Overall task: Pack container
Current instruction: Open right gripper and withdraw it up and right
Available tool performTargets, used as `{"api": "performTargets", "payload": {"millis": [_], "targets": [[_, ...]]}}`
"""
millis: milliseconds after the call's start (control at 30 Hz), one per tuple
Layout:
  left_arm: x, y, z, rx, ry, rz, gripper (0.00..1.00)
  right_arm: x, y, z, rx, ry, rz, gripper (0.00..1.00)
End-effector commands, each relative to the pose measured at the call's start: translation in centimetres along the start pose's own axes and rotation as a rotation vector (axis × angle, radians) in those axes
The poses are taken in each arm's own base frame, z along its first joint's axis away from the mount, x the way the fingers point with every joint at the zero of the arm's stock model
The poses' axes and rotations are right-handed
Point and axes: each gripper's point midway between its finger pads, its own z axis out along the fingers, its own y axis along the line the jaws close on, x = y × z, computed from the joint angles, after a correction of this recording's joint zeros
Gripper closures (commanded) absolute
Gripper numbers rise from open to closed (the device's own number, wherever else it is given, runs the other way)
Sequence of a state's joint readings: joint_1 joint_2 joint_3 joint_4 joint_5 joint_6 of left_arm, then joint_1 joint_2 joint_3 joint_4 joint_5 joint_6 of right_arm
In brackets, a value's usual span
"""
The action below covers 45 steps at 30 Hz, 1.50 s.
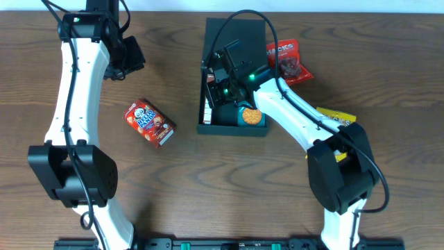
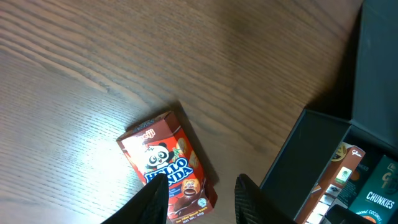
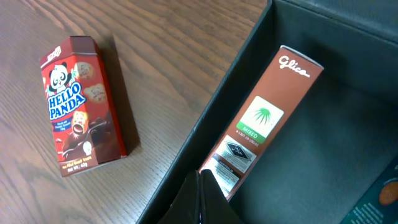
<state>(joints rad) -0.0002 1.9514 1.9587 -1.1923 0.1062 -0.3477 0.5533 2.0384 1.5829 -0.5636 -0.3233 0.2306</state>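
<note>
Item 1: container [image 1: 229, 130], dark teal, lid flap laid back, stood on the bench [image 1: 388, 48] midway along its far edge. Inside it: Glico box [image 3: 264, 121] along the left wall, and a Chunkies carton [image 1: 250, 116] in the near right corner.

Item 2: Hello Panda box [image 1: 149, 123], flat on the wood, left of the container and apart from it.

Item 3: red pouch [image 1: 288, 61], just right of the container.

Left gripper [image 2: 200, 202]: fingers narrowly parted, empty (above the Hello Panda box).

Right gripper [image 3: 200, 196]: pinched closed inside the container, by the Glico box, gripping nothing visible.
</note>
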Motion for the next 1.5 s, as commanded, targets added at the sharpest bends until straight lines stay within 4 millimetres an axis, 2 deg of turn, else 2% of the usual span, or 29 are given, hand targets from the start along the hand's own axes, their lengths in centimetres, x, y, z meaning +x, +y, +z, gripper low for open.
{"api": "performTargets", "payload": {"millis": [0,233,567,767,900,1033,1200,1333,1467], "targets": [[-0.2,0.1,-0.1,0.009,-0.001,-0.019,0.64,0.3,0.2,0.8,0.003,0.014,-0.026,0.99],[-0.2,0.0,-0.1,0.010,-0.002,-0.019,0.64,1.6,-0.9,1.9,0.046,0.058,-0.013,0.99],[-0.2,0.0,-0.1,0.010,-0.002,-0.019,0.64,2.9,-3.4,1.7,0.185,0.102,0.002,0.99],[-0.2,0.0,-0.1,0.010,-0.002,-0.019,0.64,3.9,-5.5,1.0,0.305,0.139,0.006,0.99],[-0.2,0.0,-0.1,0.010,-0.002,-0.019,0.64,4.6,-7.8,0.0,0.447,0.160,-0.002,0.99],[-0.2,0.1,-0.1,0.009,-0.001,-0.019,0.64,4.5,-9.2,-1.0,0.527,0.161,-0.006,0.99],[-0.2,0.1,-0.1,0.009,-0.001,-0.019,0.64,2.8,-9.6,-2.7,0.533,0.141,0.021,0.99],[-0.1,0.1,-0.1,0.008,0.002,-0.019,0.64,-0.4,-10.3,-5.4,0.540,0.082,0.057,0.99],[0.0,0.1,-0.1,0.006,0.006,-0.019,0.64,-3.8,-12.9,-8.5,0.541,-0.017,0.126,0.99]]}}
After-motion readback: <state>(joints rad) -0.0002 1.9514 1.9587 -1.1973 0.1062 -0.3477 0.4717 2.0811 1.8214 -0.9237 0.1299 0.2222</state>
